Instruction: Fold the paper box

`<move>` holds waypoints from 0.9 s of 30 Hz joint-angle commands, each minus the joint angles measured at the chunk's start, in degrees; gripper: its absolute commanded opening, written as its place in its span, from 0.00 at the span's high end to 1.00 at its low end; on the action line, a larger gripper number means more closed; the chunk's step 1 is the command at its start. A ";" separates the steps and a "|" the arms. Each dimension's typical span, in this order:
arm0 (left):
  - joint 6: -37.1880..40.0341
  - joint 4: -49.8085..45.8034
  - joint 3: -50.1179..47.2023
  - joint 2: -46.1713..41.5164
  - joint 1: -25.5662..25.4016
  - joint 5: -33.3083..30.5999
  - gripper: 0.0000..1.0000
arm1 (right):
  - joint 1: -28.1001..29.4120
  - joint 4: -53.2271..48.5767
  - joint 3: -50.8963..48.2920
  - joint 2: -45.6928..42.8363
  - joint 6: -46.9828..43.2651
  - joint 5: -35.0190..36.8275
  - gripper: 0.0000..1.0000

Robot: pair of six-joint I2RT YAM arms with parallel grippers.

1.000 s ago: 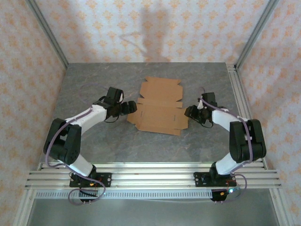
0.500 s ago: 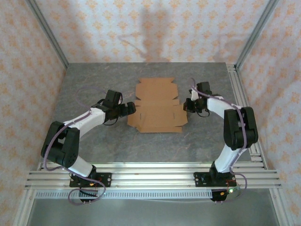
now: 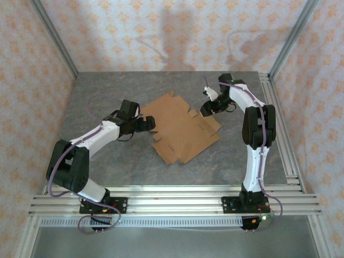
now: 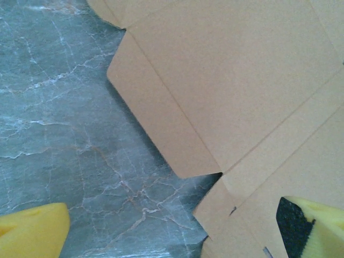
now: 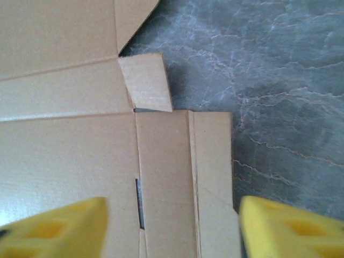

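The paper box (image 3: 180, 129) lies as a flat, unfolded cardboard sheet near the middle of the table (image 3: 107, 91), turned at a slant. Its long axis seems to run from the far left toward the near right, with the tabbed end pointing to the far left. The two arms stand at opposite long sides of the sheet. The left gripper (image 3: 150, 123) is at the left edge, fully released and holding nothing; its yellow pads (image 4: 32, 231) stand wide apart, one above the bare table and the other above the cardboard. The right gripper (image 3: 207, 109) is at the far right edge, jaws also apart and empty; of its yellow fingertips (image 5: 54, 226), one is above the panel and the other just past the side flap (image 5: 209, 172). Each arm is about equally near to its own edge. I judge that no fold is made yet, and that the next move must lift a side flap along its crease, which runs parallel to the long axis.
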 commanded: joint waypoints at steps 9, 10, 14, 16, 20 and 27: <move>2.55 -3.99 19.23 15.67 -4.70 6.92 0.26 | -0.15 35.25 -38.45 -33.29 41.52 9.18 0.20; 2.57 -4.15 21.06 17.20 -5.28 7.54 0.33 | -0.14 37.48 -41.56 -35.50 44.83 9.23 0.20; 1.93 -4.96 27.60 25.24 -6.83 9.61 0.57 | -0.06 40.82 -52.28 -43.18 54.16 9.59 0.21; 1.23 -5.21 29.49 28.22 -6.90 9.86 0.60 | -0.01 41.92 -56.59 -46.06 57.61 9.68 0.21; -1.04 -5.05 31.56 32.74 -6.86 9.31 0.67 | 0.03 46.83 -64.81 -50.42 65.44 6.70 0.22; -8.30 -1.70 25.56 30.91 -6.84 5.69 0.71 | 1.49 58.02 -72.38 -52.22 77.11 2.69 0.23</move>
